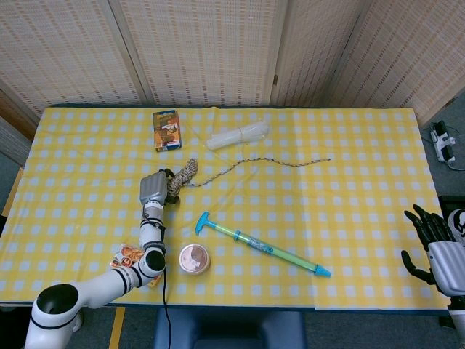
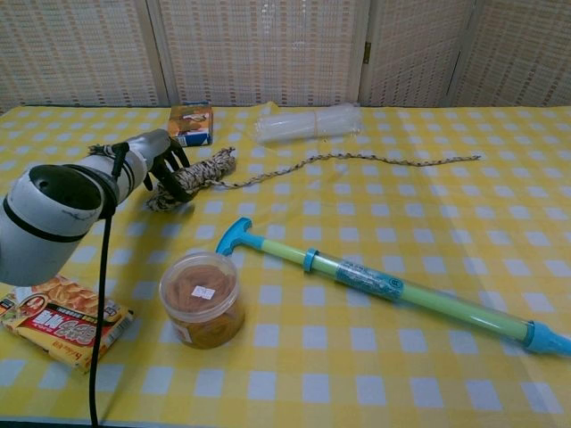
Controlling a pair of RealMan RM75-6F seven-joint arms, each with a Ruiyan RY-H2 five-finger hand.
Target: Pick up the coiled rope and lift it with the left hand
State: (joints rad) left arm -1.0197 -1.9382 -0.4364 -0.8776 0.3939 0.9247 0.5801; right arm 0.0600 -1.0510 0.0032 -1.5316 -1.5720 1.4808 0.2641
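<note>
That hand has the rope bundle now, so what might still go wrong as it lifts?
The left hand grips only one end of the coiled rope, so the bundle might slip out or unravel. Its loose tail trails far across the table and will likely drag, perhaps catching the plastic bag beside it.
</note>
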